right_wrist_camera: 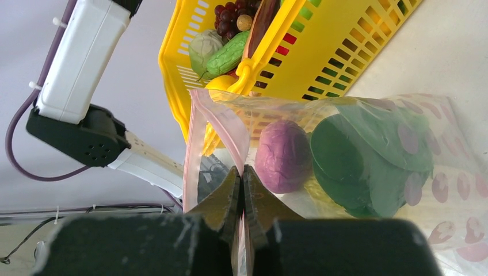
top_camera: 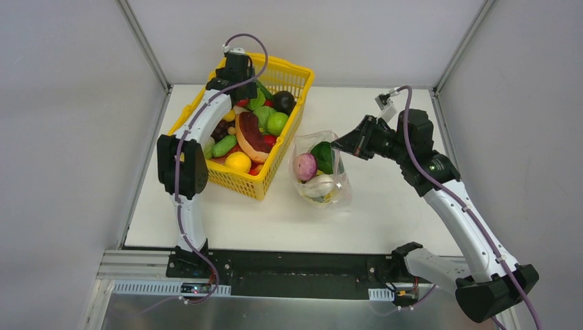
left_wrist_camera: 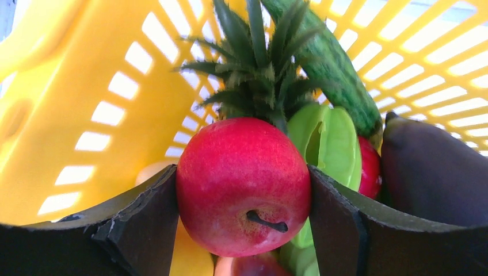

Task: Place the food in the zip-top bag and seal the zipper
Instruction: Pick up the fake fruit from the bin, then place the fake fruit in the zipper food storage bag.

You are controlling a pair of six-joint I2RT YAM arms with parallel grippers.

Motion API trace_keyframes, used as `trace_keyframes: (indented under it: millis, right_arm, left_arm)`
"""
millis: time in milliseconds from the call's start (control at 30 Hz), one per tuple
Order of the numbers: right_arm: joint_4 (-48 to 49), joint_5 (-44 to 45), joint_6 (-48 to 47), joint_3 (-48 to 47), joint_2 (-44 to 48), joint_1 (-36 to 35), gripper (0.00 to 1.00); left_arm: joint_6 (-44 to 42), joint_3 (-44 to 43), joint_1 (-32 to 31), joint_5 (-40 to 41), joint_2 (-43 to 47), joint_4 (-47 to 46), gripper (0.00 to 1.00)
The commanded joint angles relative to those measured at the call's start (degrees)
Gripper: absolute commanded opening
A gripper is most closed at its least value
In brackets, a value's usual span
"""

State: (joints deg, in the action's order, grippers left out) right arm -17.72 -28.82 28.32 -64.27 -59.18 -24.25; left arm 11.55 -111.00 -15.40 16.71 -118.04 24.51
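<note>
My left gripper (left_wrist_camera: 243, 198) is down in the yellow basket (top_camera: 292, 72) at its far end, shut on a red apple (left_wrist_camera: 241, 184) whose stem faces the camera. The clear zip-top bag (top_camera: 320, 172) lies right of the basket, holding a purple round vegetable (top_camera: 304, 166), a dark green piece (top_camera: 322, 156) and pale food. My right gripper (right_wrist_camera: 241, 172) is shut on the bag's pinkish zipper strip (right_wrist_camera: 216, 118) and holds the mouth up and open. The purple vegetable (right_wrist_camera: 283, 155) and green piece (right_wrist_camera: 368, 155) show through the plastic.
The basket holds a green lime (top_camera: 277, 122), a lemon (top_camera: 238, 162), a dark eggplant (top_camera: 283, 100), a brown-red piece (top_camera: 251, 136) and more. In the left wrist view, a pineapple crown (left_wrist_camera: 253, 63), a cucumber (left_wrist_camera: 334, 69) and a green starfruit (left_wrist_camera: 325, 144) lie behind the apple.
</note>
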Motion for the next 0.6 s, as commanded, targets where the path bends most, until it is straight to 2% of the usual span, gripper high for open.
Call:
trace_keyframes:
  millis: [0, 300, 433, 567]
  right_arm:
    - [3.26, -0.63, 0.52, -0.68, 1.85, 0.09, 0.04]
    - [3.35, -0.71, 0.6, -0.24, 2.04, 0.11, 0.04]
    - [3.4, -0.88, 0.56, -0.32, 2.16, 0.09, 0.04]
    - [3.39, -0.63, 0.43, -0.15, 2.41, 0.1, 0.04]
  left_arm:
    - [0.74, 9.76, -2.86, -3.0, 12.83, -5.06, 0.28]
    - [3.89, 20.48, -4.29, -6.02, 27.62, -9.63, 0.26]
    - [4.33, 19.98, -4.29, -7.16, 30.93, -5.08, 0.27]
    - [6.35, 24.78, -5.24, -13.46, 36.83, -6.16, 0.27]
